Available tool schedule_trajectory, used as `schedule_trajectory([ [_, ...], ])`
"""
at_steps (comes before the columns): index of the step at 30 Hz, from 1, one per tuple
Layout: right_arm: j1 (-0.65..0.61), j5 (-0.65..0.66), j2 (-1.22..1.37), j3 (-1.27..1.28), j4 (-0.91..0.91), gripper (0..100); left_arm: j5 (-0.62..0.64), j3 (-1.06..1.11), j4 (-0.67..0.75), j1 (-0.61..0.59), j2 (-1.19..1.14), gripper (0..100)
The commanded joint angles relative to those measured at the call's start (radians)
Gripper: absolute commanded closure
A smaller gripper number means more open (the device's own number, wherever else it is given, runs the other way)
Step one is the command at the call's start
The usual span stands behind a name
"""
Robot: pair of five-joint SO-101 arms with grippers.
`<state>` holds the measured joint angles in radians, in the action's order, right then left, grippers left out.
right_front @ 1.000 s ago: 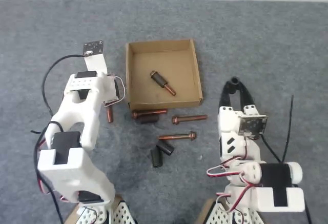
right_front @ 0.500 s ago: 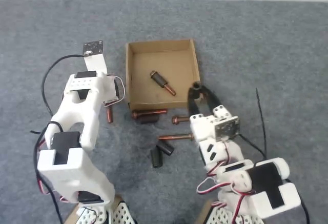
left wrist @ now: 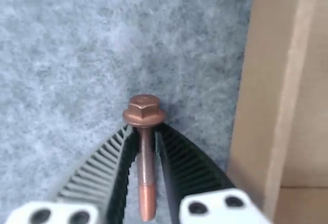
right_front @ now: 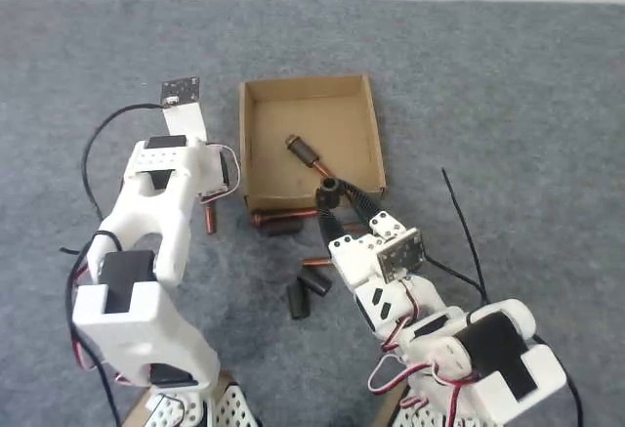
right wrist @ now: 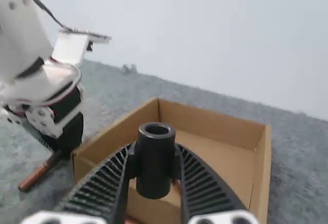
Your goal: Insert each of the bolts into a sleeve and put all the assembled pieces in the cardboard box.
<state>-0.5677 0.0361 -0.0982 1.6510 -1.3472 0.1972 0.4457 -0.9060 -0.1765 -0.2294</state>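
Nearest, two loose sleeves (right_front: 314, 283) lie on the grey carpet (right_front: 508, 85), with a loose bolt (right_front: 314, 262) just beyond them, partly hidden by the right arm. The left gripper (left wrist: 144, 130) clamps a copper bolt (left wrist: 145, 157) just left of the cardboard box (right_front: 244, 144). The right gripper (right wrist: 155, 152) grips a black sleeve (right wrist: 155, 183) upright at the box's near wall. Farther off, one assembled piece (right_front: 305, 153) lies inside the box.

Bright even light, soft faint shadows
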Motion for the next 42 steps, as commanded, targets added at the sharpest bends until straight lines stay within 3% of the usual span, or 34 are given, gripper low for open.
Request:
schedule_trajectory([
  [1, 0.03, -0.008, 0.002, 0.005, 0.036, 99.2, -0.011, -0.007, 0.025, 0.008, 0.077, 99],
  [17, 0.033, -0.006, 0.002, 0.018, 0.085, 99.2, -0.011, 0.028, 0.026, -0.046, 0.218, 99],
  [32, 0.035, -0.003, 0.002, 0.02, 0.087, 99.2, -0.009, 0.206, 0.029, 0.015, 0.651, 99],
  [36, 0.035, -0.002, 0.002, 0.021, 0.087, 99.2, -0.006, 0.325, 0.149, 0.061, 0.767, 99],
  [42, 0.035, -0.002, 0.002, 0.023, 0.087, 99.2, -0.006, 0.578, 0.463, 0.103, 0.937, 99],
])
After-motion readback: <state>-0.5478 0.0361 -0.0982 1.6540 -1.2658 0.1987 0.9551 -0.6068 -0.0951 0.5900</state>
